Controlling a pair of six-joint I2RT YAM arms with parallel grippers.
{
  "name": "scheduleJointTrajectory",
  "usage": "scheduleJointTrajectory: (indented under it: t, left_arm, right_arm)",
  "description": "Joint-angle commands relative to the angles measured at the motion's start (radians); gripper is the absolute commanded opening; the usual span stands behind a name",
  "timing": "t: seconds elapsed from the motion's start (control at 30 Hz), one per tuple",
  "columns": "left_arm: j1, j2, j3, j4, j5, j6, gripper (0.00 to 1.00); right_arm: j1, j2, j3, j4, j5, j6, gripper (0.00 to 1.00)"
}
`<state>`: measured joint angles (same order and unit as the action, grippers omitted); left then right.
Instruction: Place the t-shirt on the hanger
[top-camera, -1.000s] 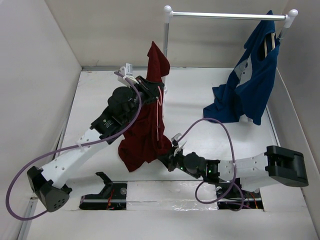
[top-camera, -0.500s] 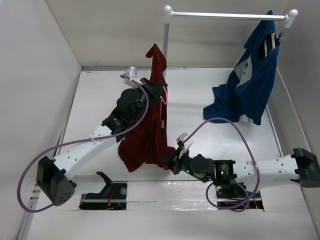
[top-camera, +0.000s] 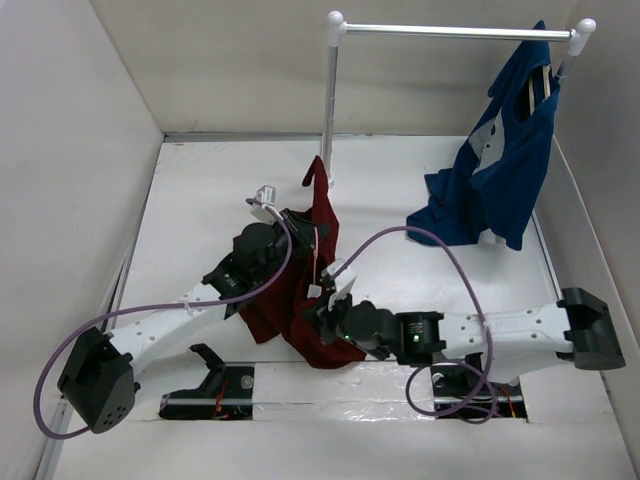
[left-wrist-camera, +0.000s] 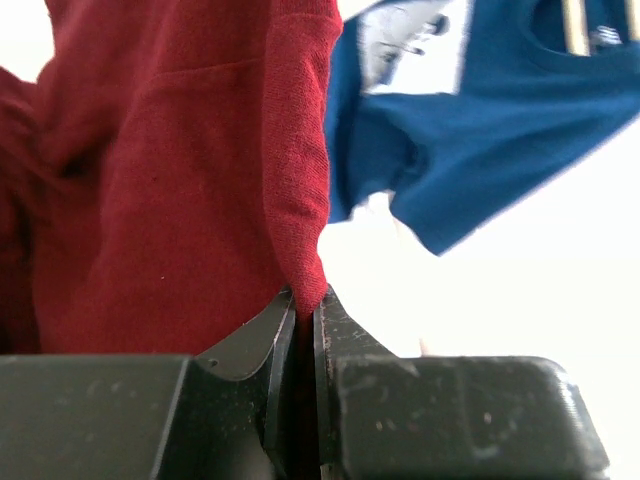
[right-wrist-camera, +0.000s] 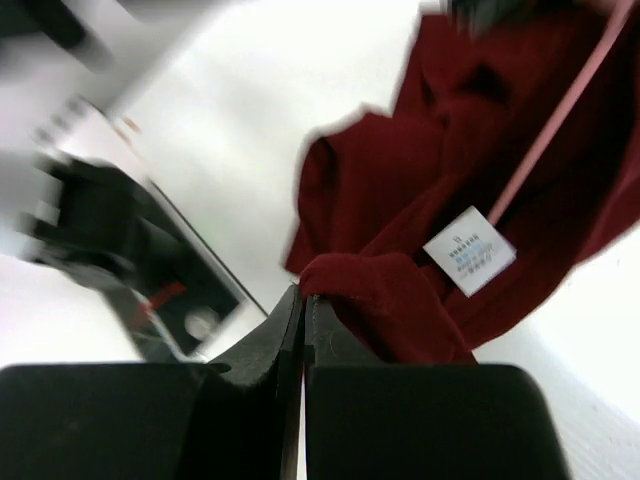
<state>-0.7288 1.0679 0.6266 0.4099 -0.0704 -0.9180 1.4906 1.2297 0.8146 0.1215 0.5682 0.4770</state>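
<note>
The left fingers (left-wrist-camera: 250, 335) and right fingers (right-wrist-camera: 265, 335) each pinch the soft maroon cloth t-shirt (left-wrist-camera: 180, 180); uneven pulling could shake the thin pink wire hanger (right-wrist-camera: 560, 120) off it.

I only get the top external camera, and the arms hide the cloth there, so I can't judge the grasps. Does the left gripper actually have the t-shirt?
Observer: Yes. The left wrist view shows the left gripper shut, with an edge of the t-shirt pinched between its jaws.
Operator: And the right one?
Observer: In its own wrist view the right gripper is shut too, with a bunched fold of the same cloth at its tips.
Operator: Where is the hanger?
Observer: The right wrist view shows the pink hanger wire running diagonally across the cloth, down to a white care label.
</note>
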Motion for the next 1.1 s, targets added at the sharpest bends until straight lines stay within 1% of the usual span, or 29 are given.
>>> scheduleJointTrajectory:
  t: [0.0, 0.07, 0.1, 0.13, 0.17, 0.23, 0.27, 0.3, 0.37, 0.43, 0.53, 0.57, 0.63, 0.67, 0.7, 0.77, 0.83, 0.87, 0.9, 0.97, 1.07]
  left_arm:
    - [0.006, -0.072, 0.013, 0.090, 0.096, -0.021, 0.00]
    - [0.006, -0.089, -0.014, 0.092, 0.119, -0.030, 0.00]
    - [0.006, -0.092, -0.027, 0.098, 0.139, -0.035, 0.00]
    - [0.006, -0.094, -0.036, 0.098, 0.144, -0.038, 0.00]
    - [0.006, -0.094, -0.054, 0.095, 0.149, -0.039, 0.00]
    - [0.006, -0.095, -0.074, 0.095, 0.144, -0.042, 0.00]
    - [0.006, -0.100, -0.097, 0.101, 0.142, -0.047, 0.00]
    - [0.006, -0.098, -0.109, 0.122, 0.142, -0.059, 0.00]
    - [0.006, -0.088, -0.116, 0.129, 0.142, -0.064, 0.00]
    - [0.006, -0.076, -0.108, 0.122, 0.144, -0.059, 0.00]
    - [0.006, -0.068, -0.111, 0.144, 0.149, -0.071, 0.00]
    - [0.006, -0.065, -0.116, 0.150, 0.149, -0.074, 0.00]
    - [0.006, -0.062, -0.110, 0.147, 0.150, -0.074, 0.00]
    - [0.006, -0.063, -0.104, 0.142, 0.150, -0.073, 0.00]
    - [0.006, -0.066, -0.105, 0.142, 0.149, -0.074, 0.00]
    - [0.006, -0.086, -0.111, 0.145, 0.135, -0.078, 0.00]
    - [-0.003, -0.091, -0.107, 0.132, 0.124, -0.076, 0.00]
    - [-0.003, -0.089, -0.093, 0.122, 0.123, -0.073, 0.00]
    - [-0.003, -0.091, -0.087, 0.106, 0.124, -0.068, 0.00]
    - [-0.003, -0.103, -0.096, 0.110, 0.123, -0.070, 0.00]
    - [-0.003, -0.105, -0.099, 0.121, 0.119, -0.074, 0.00]
  right_arm:
    - [-0.019, 0.045, -0.021, 0.001, 0.018, 0.052, 0.00]
    - [-0.029, 0.051, -0.051, 0.001, 0.012, 0.074, 0.00]
    - [-0.029, 0.047, -0.055, -0.005, 0.018, 0.093, 0.04]
    - [-0.029, 0.039, -0.060, -0.011, 0.019, 0.098, 0.10]
    - [-0.029, 0.016, -0.063, -0.017, 0.019, 0.098, 0.26]
    - [-0.029, -0.008, -0.065, -0.023, 0.001, 0.088, 0.42]
    - [-0.029, -0.031, -0.061, -0.040, -0.008, 0.083, 0.56]
    - [-0.029, -0.042, -0.048, -0.060, -0.014, 0.077, 0.61]
    - [-0.029, -0.071, -0.029, -0.115, -0.018, 0.084, 0.68]
    - [-0.029, -0.120, -0.023, -0.118, -0.028, 0.075, 0.70]
    - [-0.038, -0.165, -0.038, -0.063, -0.048, 0.038, 0.68]
    - [-0.064, -0.170, -0.043, -0.036, -0.048, 0.035, 0.55]
    - [-0.091, -0.156, -0.051, 0.000, -0.041, 0.058, 0.20]
    - [-0.108, -0.148, -0.067, 0.044, -0.045, 0.067, 0.00]
    - [-0.143, -0.138, -0.078, 0.078, -0.057, 0.072, 0.00]
    - [-0.174, -0.105, -0.098, 0.163, -0.109, 0.072, 0.00]
    - [-0.194, -0.084, -0.094, 0.178, -0.100, 0.078, 0.00]
    - [-0.194, -0.067, -0.091, 0.178, -0.093, 0.083, 0.12]
    - [-0.205, -0.062, -0.088, 0.179, -0.096, 0.090, 0.19]
    - [-0.220, -0.039, -0.091, 0.204, -0.131, 0.089, 0.31]
    - [-0.231, -0.023, -0.097, 0.210, -0.131, 0.097, 0.34]
